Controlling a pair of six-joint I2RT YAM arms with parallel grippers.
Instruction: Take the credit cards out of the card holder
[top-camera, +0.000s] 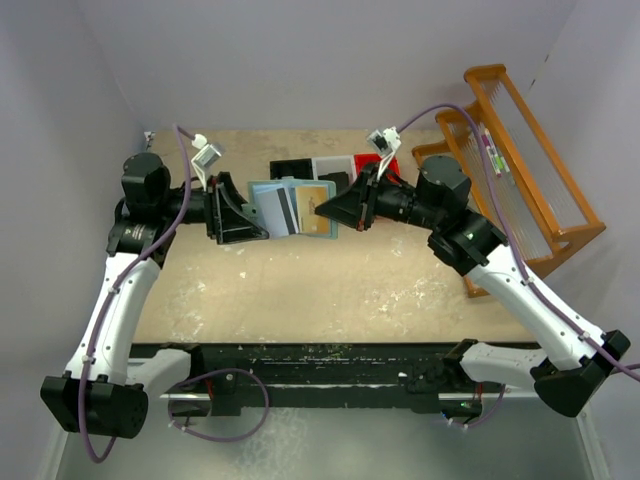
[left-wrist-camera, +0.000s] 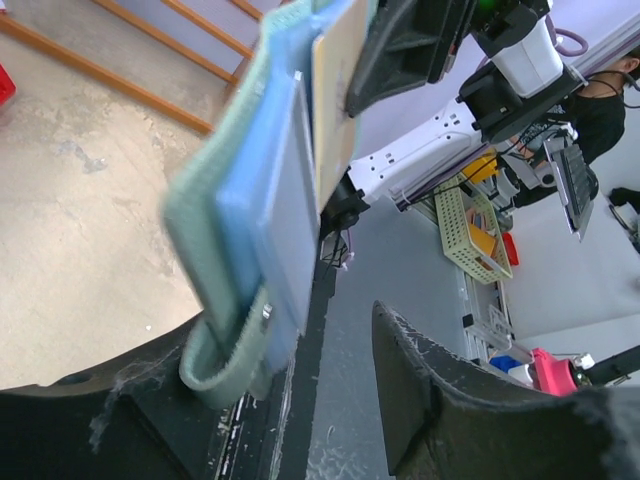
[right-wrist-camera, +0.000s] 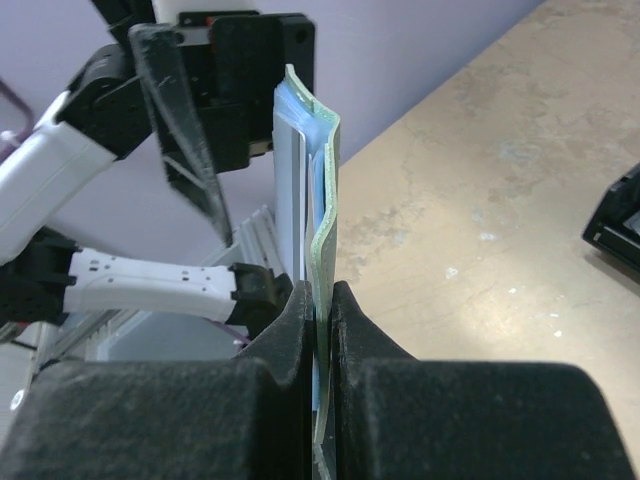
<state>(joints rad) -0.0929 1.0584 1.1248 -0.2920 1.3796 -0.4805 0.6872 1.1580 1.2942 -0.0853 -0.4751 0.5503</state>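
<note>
Top external: pale teal folding card holder (top-camera: 292, 208) held open in air above tan bench (top-camera: 350, 290), btwn both arms. My R end effector (right-wrist-camera: 320, 300) clamped on holder's near edge. L end effector (left-wrist-camera: 300, 400) jaws apart, holder's other end btwn them; contact unclear. Grey-white plastic card w/ dark stripe (top-camera: 280, 208) & tan-orange plastic card (top-camera: 312, 198) sit in slots.

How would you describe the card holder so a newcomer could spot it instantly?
Above the far centre of the tan table, in front of the row of bins, the right gripper pinches something flat. That is the card holder: unlike the boxy bins, a pale teal fold-open wallet showing a striped grey-white card and a tan card.
</note>
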